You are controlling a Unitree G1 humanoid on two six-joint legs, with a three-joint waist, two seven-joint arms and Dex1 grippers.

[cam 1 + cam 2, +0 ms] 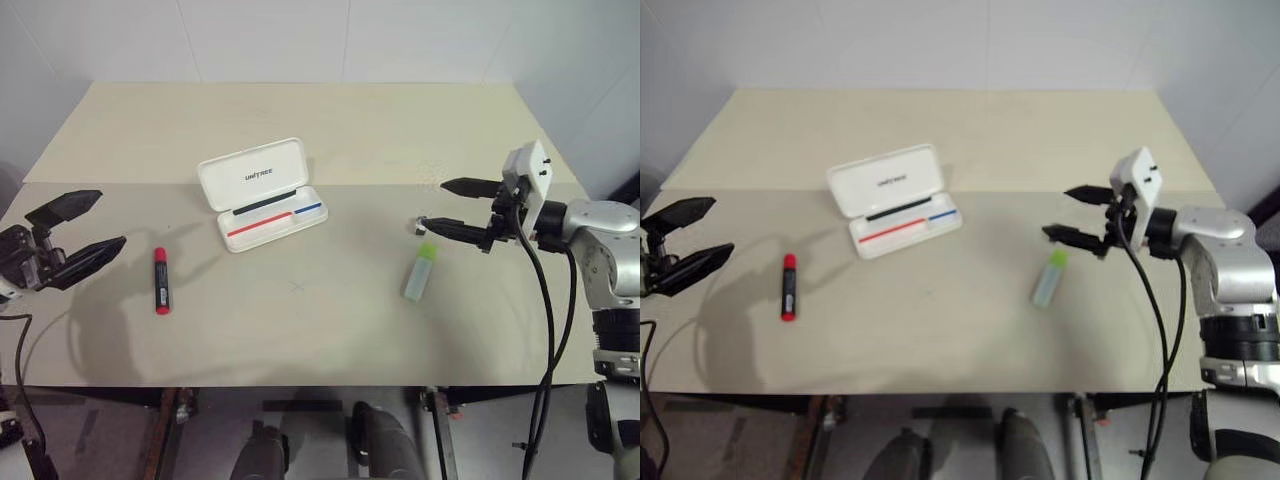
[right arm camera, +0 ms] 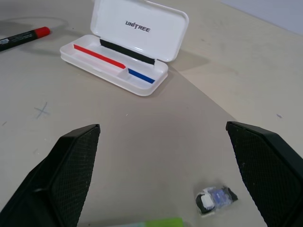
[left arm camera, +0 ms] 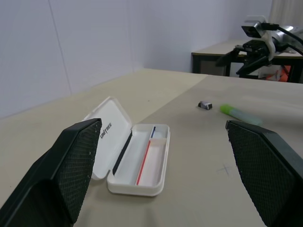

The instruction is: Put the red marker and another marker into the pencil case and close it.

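- The pencil case (image 1: 262, 195) lies open near the middle of the table (image 1: 300, 110), lid tipped back, tray facing up and holding no marker.
- Left gripper (image 1: 76, 232) hangs at the table's left edge, its two black fingers spread wide with nothing between them; the red marker (image 1: 160, 280) lies flat just to its inner side, between the gripper and the case.
- Right gripper (image 1: 445, 207) hovers on the right, also spread wide and empty; the green highlighter (image 1: 421, 272) lies just below and in front of its fingertips.
- A small dark-and-white clip-like object (image 2: 215, 198) sits just beside the highlighter's lime cap; what it is I can't tell.
- My read: the step in hand is the first pick, and both markers are untouched.
- To do it well, each gripper should straddle its marker across the barrel, near the middle, not at an end, so it doesn't pivot on lifting.
- The right gripper should stay off that small object when it drops.
- Red marker: short, thick, round barrel with a black band, so it will likely roll if nudged sideways.
- Highlighter: stubby, pale translucent plastic, probably slick under the finger pads.
- Case: rigid white plastic, rounded corners, dark lettering on the lid, a red-and-blue stripe and a black strip inside; the tray is shallow, so lay the markers lengthwise.
- Tabletop is smooth, matte beige.
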